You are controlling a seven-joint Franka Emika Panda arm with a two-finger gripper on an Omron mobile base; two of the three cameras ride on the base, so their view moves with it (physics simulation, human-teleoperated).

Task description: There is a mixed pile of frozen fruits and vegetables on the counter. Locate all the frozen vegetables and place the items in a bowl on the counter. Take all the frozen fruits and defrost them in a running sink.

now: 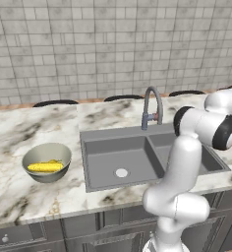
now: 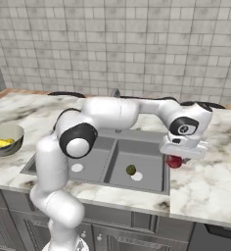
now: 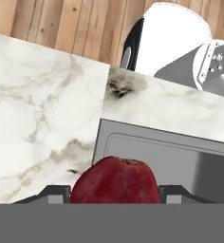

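Open marble counter (image 2: 205, 181) spreads at the right of the right base view, free for passage. At centre, the sink (image 2: 137, 162) lies open apart from a small olive-brown lump (image 2: 131, 169) near the drain. The faucet (image 1: 151, 106) rises behind it; the bowl (image 1: 46, 161) occupies the left.

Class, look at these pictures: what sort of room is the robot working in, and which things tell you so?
A kitchen, rendered rather than real. The signs: a marble counter over grey cabinets, a double-basin sink with a curved faucet, and a tiled wall behind. A bowl holding a corn cob fits too.
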